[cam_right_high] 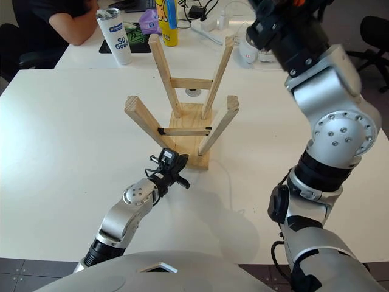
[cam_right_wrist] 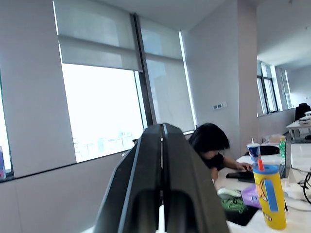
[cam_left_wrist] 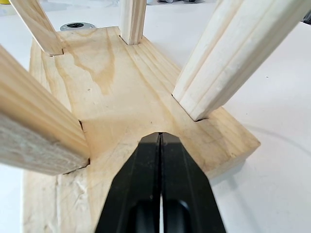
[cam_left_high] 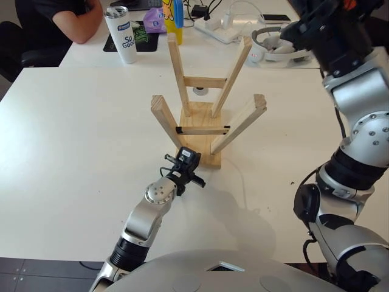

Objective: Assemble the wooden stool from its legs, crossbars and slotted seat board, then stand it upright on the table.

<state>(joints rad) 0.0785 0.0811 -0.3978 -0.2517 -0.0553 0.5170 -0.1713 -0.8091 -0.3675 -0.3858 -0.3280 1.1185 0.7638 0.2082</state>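
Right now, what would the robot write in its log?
stool: upside down on table, legs up | left claw: shut, at seat edge | right claw: shut, raised, empty

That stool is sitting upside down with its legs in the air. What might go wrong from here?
1. The left gripper is shut at the seat board's near edge; a nudge would likely slide the stool rather than turn it.
2. Lifted by one leg, that leg may pull out of its slot.
3. Tipping away, the tall legs could hit the tumbler behind.
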